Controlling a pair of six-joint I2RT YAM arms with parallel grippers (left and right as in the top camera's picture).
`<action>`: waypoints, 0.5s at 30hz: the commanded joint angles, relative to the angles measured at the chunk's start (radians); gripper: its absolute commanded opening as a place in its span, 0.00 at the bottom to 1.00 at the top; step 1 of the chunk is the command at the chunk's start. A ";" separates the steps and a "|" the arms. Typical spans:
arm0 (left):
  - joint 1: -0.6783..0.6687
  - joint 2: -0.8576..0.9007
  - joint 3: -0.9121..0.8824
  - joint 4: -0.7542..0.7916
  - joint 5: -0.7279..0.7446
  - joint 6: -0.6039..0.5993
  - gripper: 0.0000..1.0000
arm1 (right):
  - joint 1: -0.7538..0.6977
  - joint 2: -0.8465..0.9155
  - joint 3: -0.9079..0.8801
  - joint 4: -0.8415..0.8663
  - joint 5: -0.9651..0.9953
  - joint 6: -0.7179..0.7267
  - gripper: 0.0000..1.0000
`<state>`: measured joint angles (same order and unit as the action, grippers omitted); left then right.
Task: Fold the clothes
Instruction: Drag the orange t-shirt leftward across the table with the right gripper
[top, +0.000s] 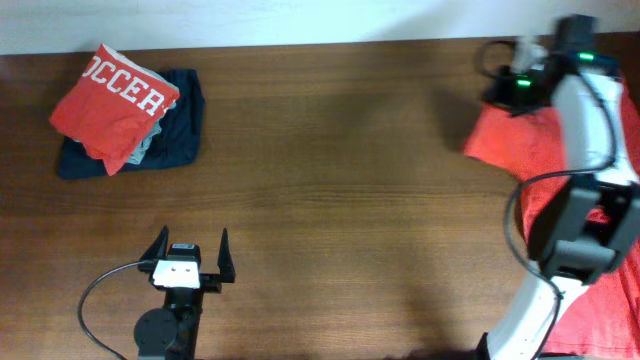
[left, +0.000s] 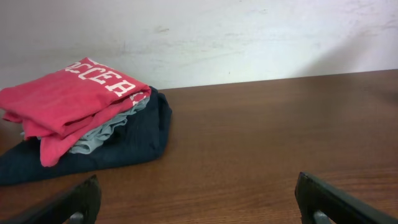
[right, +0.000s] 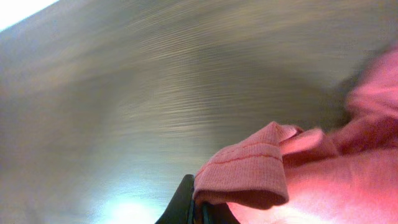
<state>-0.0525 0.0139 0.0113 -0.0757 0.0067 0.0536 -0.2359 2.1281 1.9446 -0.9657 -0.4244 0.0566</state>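
**Operator:** Report legible markings.

**Inspector:** One marking only. The folded red shirt (top: 110, 105) carries white block capitals reading "OCCER"; any letter before the "O" is lost at the fold edge. The left wrist view shows the same lettering at an angle and only in part. No brand tags or labels can be read anywhere else.

**Operator:** Location of that item?

**Inspector:** Far left corner of the table (top: 350, 180), resting on top of a folded navy garment (top: 180, 140). A pale grey-blue layer (left: 102, 134) shows between the two at the front edge.

**Operator:** Location of the work item?

**Inspector:** The coral-red T-shirt (top: 525, 150) lies loose at the right edge of the table, beneath the right arm and well apart from the folded stack. No lettering is visible on it.

**Operator:** Right gripper condition?

**Inspector:** The right gripper (right: 200, 210) is pressed together, pinching a stitched hem of the coral-red T-shirt; the fabric bunches over the fingertips.

**Operator:** Left gripper condition?

**Inspector:** The left gripper (top: 190, 250) has its fingers spread wide and holds nothing. It sits near the front left of the table, facing the folded stack.
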 joint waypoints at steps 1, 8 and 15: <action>-0.004 -0.006 -0.002 -0.007 -0.004 0.016 1.00 | 0.163 0.016 -0.005 0.014 -0.005 0.005 0.04; -0.004 -0.006 -0.002 -0.007 -0.004 0.016 0.99 | 0.449 0.079 -0.010 0.147 0.021 0.084 0.05; -0.004 -0.006 -0.002 -0.008 -0.004 0.016 0.99 | 0.716 0.170 -0.010 0.315 0.021 0.084 0.08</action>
<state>-0.0525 0.0139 0.0113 -0.0757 0.0067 0.0536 0.3717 2.2532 1.9434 -0.6991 -0.4007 0.1276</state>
